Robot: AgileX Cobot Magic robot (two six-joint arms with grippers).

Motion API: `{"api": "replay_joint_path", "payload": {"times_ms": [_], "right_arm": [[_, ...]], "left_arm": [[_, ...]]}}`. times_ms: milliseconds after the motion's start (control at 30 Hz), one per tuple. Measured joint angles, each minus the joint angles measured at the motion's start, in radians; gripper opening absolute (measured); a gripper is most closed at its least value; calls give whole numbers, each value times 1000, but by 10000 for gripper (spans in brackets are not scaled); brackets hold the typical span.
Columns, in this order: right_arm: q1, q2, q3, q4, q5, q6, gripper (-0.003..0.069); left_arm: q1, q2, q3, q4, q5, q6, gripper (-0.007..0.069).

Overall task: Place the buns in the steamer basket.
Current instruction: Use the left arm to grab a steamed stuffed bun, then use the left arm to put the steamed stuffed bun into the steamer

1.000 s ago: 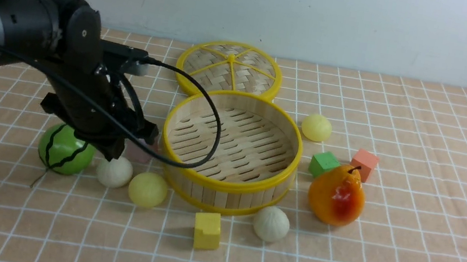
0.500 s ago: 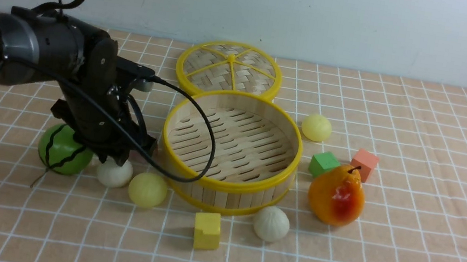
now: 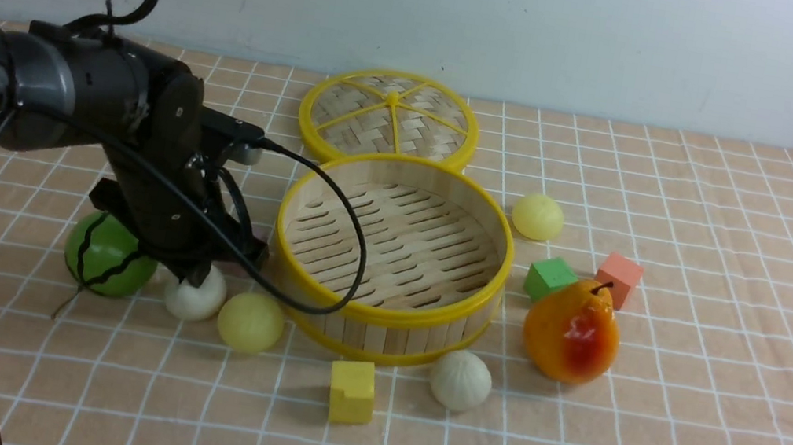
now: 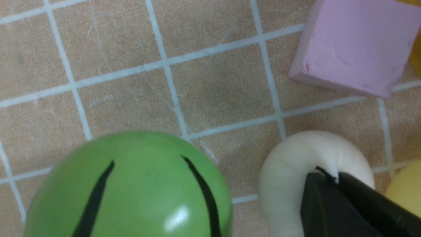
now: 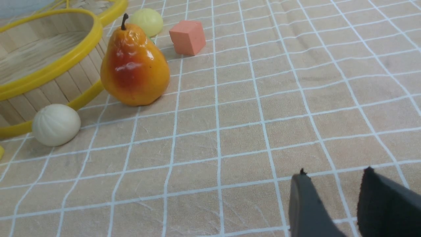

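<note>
Peering down the left wrist: a pink foam cube [image 4: 352, 46] the arm hides from the front. The arm sits lower than half a second ago. My left gripper [image 4: 336, 177] is closed, tips together, pressing the off-white pleated bun [image 3: 195, 296] at eight o'clock of the round bamboo steamer basket [image 3: 386, 336]. My right gripper [image 5: 334, 172] hangs parted over the checked cloth [image 5: 230, 131], holding nothing.

The left gripper [image 4: 336, 177] has come down onto the off-white bun [image 4: 287, 171] and its jaws have closed
</note>
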Motion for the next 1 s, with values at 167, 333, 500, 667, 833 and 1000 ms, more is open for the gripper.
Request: {"api": "replay_joint_path", "payload": {"times_ms": [167,333,500,667,833,1000], "right_arm": [[0,0,0,0,0,0,239],[0,0,0,0,0,0,239],[0,0,0,0,0,0,239],[0,0,0,0,0,0,239],[0,0,0,0,0,0,239],[0,0,0,0,0,0,239]], "left_arm": [[-23,-131,0,-24,34,-23,-13],[-144,-208,-21,-51,-86,-9,-13],[-188,-117,-105,-64,-164,-4,-13],[-187,64,-236,-29,-172,-3,11],[-187,196,-375,-2,-53,-13,171],[-187,182,-462,5,76,-58,381]]}}
